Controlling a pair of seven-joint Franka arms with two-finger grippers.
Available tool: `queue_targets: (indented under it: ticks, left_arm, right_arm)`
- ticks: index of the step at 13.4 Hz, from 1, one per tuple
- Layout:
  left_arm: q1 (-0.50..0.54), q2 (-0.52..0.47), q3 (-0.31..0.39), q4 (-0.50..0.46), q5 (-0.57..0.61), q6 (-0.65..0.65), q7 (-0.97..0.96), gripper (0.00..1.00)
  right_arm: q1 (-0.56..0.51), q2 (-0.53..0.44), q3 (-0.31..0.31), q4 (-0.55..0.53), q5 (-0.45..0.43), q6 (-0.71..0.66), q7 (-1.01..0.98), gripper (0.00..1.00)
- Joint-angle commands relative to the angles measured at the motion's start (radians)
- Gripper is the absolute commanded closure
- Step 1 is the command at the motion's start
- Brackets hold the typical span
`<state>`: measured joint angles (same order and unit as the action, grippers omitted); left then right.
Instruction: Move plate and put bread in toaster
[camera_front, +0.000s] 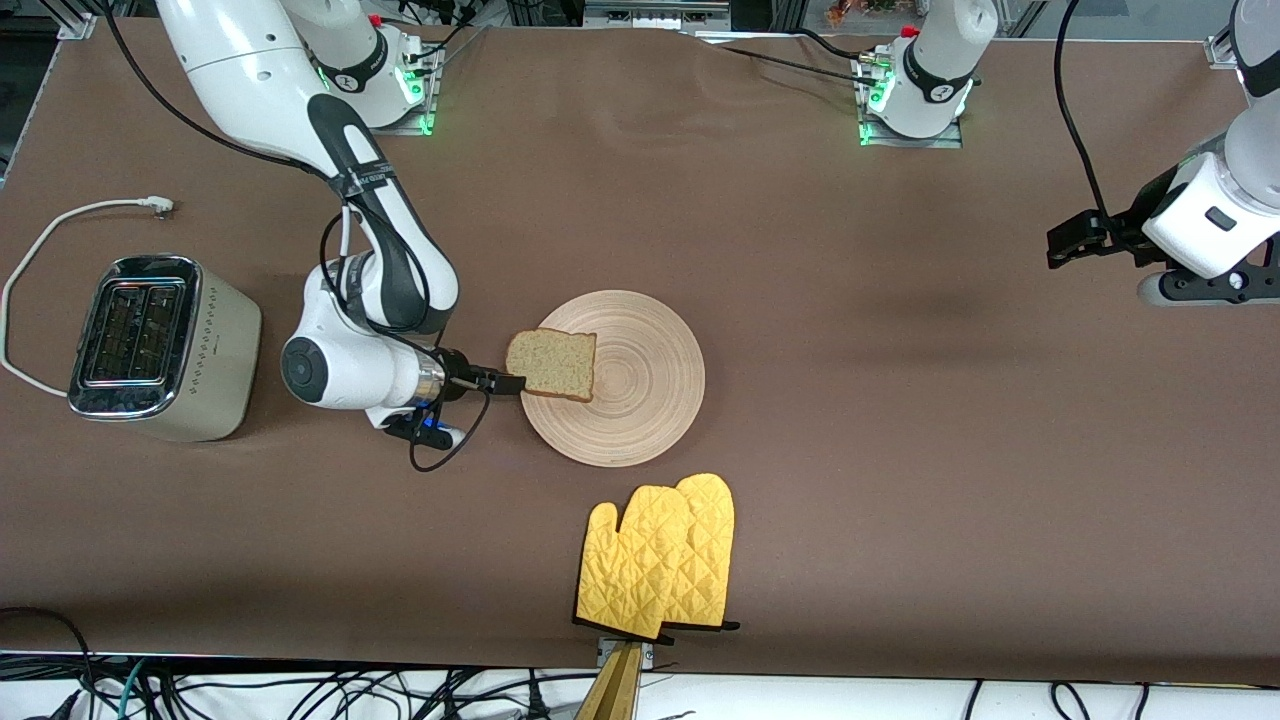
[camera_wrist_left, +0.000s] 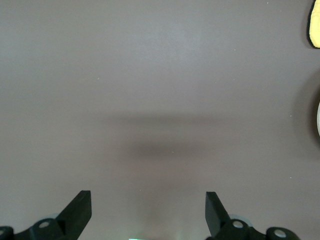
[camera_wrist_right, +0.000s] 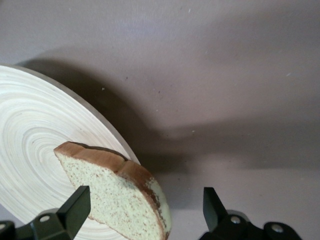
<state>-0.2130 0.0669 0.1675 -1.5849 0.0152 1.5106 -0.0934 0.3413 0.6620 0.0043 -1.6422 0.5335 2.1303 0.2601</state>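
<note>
Here the right gripper, spread wide, flanks the bread on the plate at mid-frame; the left gripper, also wide, waits at the frame's right edge

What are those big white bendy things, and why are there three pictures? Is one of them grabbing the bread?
They are two robot arms bolted to a brown table. The big picture looks down from above. The two small ones come from cameras on the arms' wrists.

On the table are a toaster, a round plate with a slice of bread on it, and yellow oven mitts nearer the camera.

The right tool is beside the plate, open, with its fingers at the bread's edge. It is not squeezing it yet. The left tool waits open over bare table at its own end, holding nothing.
</note>
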Motion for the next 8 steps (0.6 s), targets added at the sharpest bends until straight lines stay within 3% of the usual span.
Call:
queue_targets:
  ticks: [1, 8]
  left_arm:
    - [0.000, 0.013, 0.006, 0.043, -0.023, -0.023, -0.021, 0.00]
    - [0.010, 0.013, -0.005, 0.040, -0.043, -0.020, -0.032, 0.00]
  right_arm:
    - [0.011, -0.013, 0.000, -0.037, 0.025, 0.025, 0.005, 0.00]
    - [0.011, -0.016, 0.014, -0.070, 0.025, 0.008, -0.007, 0.00]
